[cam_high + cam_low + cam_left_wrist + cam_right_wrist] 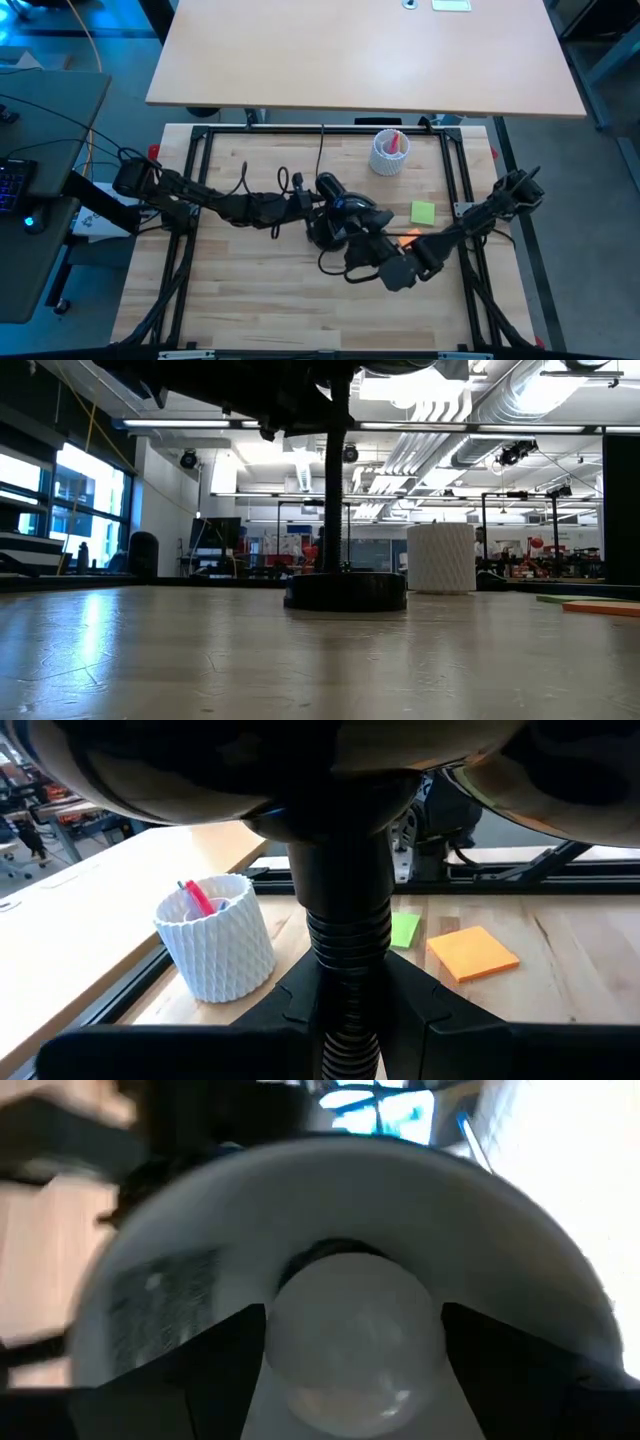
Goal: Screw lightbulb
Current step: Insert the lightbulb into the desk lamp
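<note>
Item: lightbulb [352, 1342], which I see only in my right wrist view, seated inside the lamp's white-lined shade [300, 1210] between the spread fingers of the right gripper [350, 1380]. Left gripper [345, 1020]: clamped on the lamp's ribbed neck [345, 935]. High view adds the white ribbed cup [389, 152] and sticky notes [423, 212].

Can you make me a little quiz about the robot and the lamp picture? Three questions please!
1. True or false: the lightbulb sits inside the lamp's shade.
2. Which gripper clamps the lamp's bendy neck: A) left gripper, B) right gripper, C) neither?
3. Fill in: the sticky pad beside the orange pad is ____.

Key:
1. True; the right wrist view shows the bulb in the middle of the shade, between the right gripper's fingers.
2. A.
3. Green; both pads lie on the table, near the white ribbed cup.
</note>
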Motion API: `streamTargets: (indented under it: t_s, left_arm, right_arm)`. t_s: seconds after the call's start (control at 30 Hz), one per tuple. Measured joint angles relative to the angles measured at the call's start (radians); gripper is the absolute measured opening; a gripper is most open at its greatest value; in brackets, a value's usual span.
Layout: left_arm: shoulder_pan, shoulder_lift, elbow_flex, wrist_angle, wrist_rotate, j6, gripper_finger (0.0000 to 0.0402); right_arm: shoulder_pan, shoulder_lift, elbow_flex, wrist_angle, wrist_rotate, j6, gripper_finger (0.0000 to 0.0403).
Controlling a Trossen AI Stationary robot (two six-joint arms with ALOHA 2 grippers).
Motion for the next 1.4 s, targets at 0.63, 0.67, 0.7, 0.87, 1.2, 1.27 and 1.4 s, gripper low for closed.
streamTargets:
  t_s: [0.63, 0.67, 0.7, 0.87, 1.2, 1.27, 1.4]
  left_arm:
    - [-0.073, 0.002, -0.002, 0.019, -0.175, 0.088, 0.0052]
    - [-0.073, 0.002, -0.002, 0.019, -0.176, 0.090, 0.0052]
    - [-0.073, 0.002, -0.002, 0.018, -0.176, 0.090, 0.0052]
    - [-0.070, 0.002, -0.002, 0.014, -0.172, 0.075, 0.0052]
    - [-0.054, 0.002, -0.001, 0.004, -0.109, 0.038, 0.0052]
    - [-0.043, 0.001, -0.001, 0.001, -0.068, 0.022, 0.0052]
    - [-0.030, 0.000, -0.001, 0.001, -0.038, 0.011, 0.0052]
  right_arm:
    - [-0.018, 0.000, 0.000, 0.225, 0.046, 1.168, 0.0298]
    - [-0.017, -0.001, 0.000, 0.227, 0.047, 1.168, 0.0298]
    - [-0.012, -0.002, 0.000, 0.232, 0.047, 1.162, 0.0298]
    - [0.024, -0.011, 0.000, 0.284, 0.047, 0.997, 0.0298]
    - [0.094, -0.018, 0.000, 0.161, -0.004, 0.149, 0.0298]
    - [0.098, -0.018, 0.000, 0.066, -0.042, -0.021, 0.0298]
    - [0.078, -0.018, 0.000, -0.077, -0.101, -0.203, 0.0298]
